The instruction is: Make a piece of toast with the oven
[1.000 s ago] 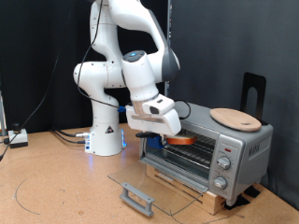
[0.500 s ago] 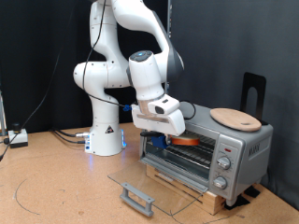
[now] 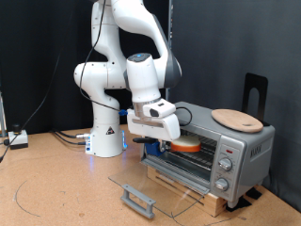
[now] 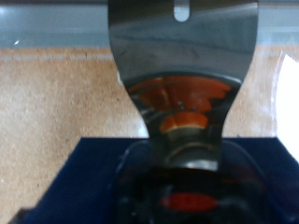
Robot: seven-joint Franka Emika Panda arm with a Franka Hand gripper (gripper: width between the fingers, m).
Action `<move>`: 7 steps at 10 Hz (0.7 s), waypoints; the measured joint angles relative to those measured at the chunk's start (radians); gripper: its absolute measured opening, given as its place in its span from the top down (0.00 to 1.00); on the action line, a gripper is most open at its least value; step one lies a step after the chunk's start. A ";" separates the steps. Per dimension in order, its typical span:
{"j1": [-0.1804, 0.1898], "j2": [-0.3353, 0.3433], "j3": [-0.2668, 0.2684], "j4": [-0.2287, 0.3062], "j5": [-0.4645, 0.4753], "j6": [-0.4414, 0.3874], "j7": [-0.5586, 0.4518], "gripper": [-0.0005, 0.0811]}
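Note:
The silver oven (image 3: 224,151) stands at the exterior view's right with its glass door (image 3: 155,184) folded down flat. My gripper (image 3: 155,138) is at the oven's mouth, shut on a blue-handled metal spatula (image 4: 182,56). The piece of toast (image 3: 186,146), with an orange crust, rides on the spatula just at the oven opening, above the rack. In the wrist view the shiny blade shows orange on it and the blue handle (image 4: 98,177) fills the near part. My fingers are hidden there.
A round tan wooden board (image 3: 237,119) lies on top of the oven. The door's handle (image 3: 139,200) sticks out over the brown table. A black stand (image 3: 255,94) rises behind the oven. Cables and a small box (image 3: 16,139) lie at the left.
The gripper pushed a little toward the oven, then came back slightly left and lower. The toast now shows more fully at the oven mouth.

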 joint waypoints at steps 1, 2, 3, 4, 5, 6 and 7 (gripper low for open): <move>-0.020 0.009 -0.003 0.010 -0.010 0.000 0.000 0.51; -0.036 0.019 -0.007 0.017 -0.022 -0.001 -0.001 0.51; -0.049 0.028 -0.013 0.024 -0.032 -0.003 -0.004 0.51; -0.059 0.033 -0.017 0.029 -0.037 -0.005 -0.009 0.51; -0.065 0.035 -0.022 0.034 -0.038 -0.009 -0.016 0.51; -0.067 0.038 -0.027 0.039 -0.038 -0.016 -0.024 0.51; -0.069 0.041 -0.032 0.045 -0.038 -0.025 -0.033 0.51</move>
